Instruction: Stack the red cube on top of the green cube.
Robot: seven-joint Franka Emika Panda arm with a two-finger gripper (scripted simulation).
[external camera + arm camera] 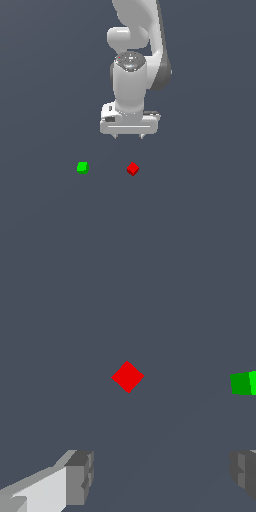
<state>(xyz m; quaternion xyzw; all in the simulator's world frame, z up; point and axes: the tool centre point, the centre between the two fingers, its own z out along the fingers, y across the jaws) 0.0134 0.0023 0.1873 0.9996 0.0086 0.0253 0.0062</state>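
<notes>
The red cube lies on the dark grey floor, turned corner-on, and shows in the wrist view as a red diamond. The green cube rests apart from it, toward the exterior view's left; in the wrist view only part of the green cube shows at the frame's edge. My gripper hangs open well above the floor, roughly over the red cube. Its two grey fingertips stand wide apart with nothing between them.
The white arm rises behind the gripper toward the top of the exterior view. A plain dark grey floor surrounds both cubes.
</notes>
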